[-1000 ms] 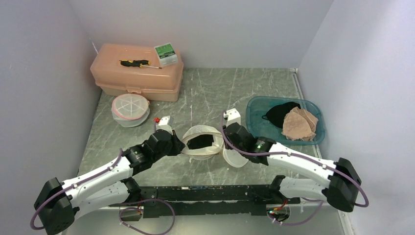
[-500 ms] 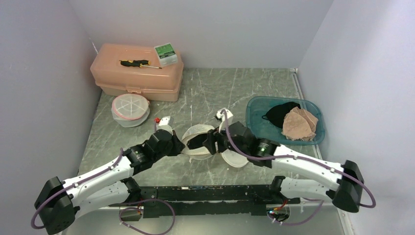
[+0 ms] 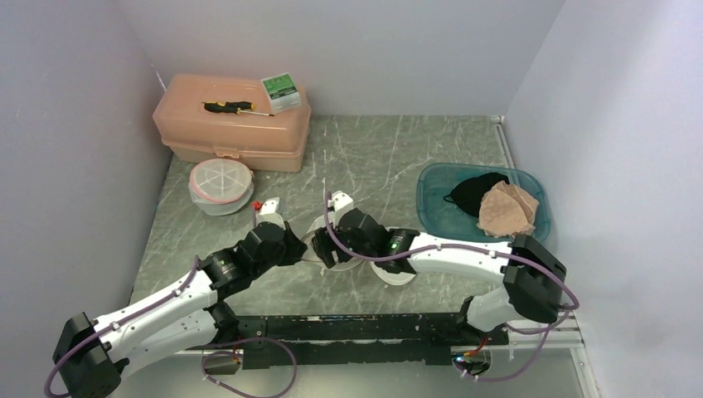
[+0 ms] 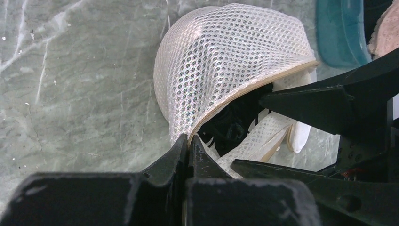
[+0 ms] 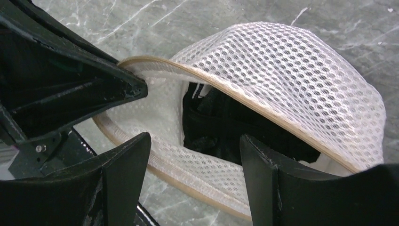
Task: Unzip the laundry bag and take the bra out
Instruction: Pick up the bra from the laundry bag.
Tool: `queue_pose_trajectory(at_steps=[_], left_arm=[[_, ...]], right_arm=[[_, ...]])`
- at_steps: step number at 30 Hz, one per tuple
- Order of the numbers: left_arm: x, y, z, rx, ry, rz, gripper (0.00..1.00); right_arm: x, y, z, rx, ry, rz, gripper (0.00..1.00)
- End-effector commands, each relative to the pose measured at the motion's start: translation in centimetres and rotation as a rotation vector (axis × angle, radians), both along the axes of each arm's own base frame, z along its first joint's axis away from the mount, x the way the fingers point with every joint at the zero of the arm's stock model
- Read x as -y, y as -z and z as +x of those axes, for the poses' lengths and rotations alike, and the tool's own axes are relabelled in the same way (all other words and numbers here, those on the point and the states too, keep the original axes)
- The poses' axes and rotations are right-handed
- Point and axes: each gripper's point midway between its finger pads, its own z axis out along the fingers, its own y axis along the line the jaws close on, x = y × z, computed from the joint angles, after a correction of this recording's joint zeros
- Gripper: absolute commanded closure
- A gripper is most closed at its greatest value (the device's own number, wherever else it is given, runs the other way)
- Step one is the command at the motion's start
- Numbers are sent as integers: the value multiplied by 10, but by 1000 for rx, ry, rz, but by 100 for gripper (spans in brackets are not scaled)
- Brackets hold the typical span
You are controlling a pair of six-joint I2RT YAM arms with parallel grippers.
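Observation:
The laundry bag (image 4: 226, 56) is a white mesh dome with a tan zipper rim, lying unzipped in mid-table. Its mouth gapes, and the black bra (image 5: 226, 127) shows inside. My left gripper (image 4: 189, 141) is shut on the bag's rim at the left end of the opening, holding the upper flap up. My right gripper (image 5: 193, 141) is open just in front of the mouth, with both fingertips over the opening and the bra beyond them. Seen from above, the right gripper (image 3: 327, 245) covers most of the bag, next to the left gripper (image 3: 300, 246).
A teal tray (image 3: 431, 207) at the right holds a black garment (image 3: 474, 192) and a beige one (image 3: 506, 209). A peach toolbox (image 3: 232, 133) stands at the back left with a screwdriver and a green box on it. A round clear plastic container with a pink-rimmed lid sits in front of it.
My right gripper has opened and swung left from the bag's right side to its mouth. The left gripper has kept its hold on the rim, shifting slightly.

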Motion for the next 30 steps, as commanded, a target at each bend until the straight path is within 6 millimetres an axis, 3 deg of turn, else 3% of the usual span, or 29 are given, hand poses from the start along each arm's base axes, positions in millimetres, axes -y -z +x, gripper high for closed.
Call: queue_pose_trajectory(at_steps=[1,6,14,23,27,30], left_arm=[[-5,5,0,-15,-27,18,97],[-11,17,-1,-55,-61,57,97],[-14,28,-5,-85,-75,59,97],[-17,29,-7,-87,-79,62,97],[-16,27,-7,-81,-76,51,97],[-16,26,-7,-78,-76,50,97]], right_arm=[[-24,-28,20,122,30,47,27],[-27,-14,35,144,110,-18,26],[-29,13,43,158,155,-149,24],[-32,34,33,181,126,-241,25],[-26,43,31,177,139,-270,35],[-24,36,31,186,146,-249,54]])
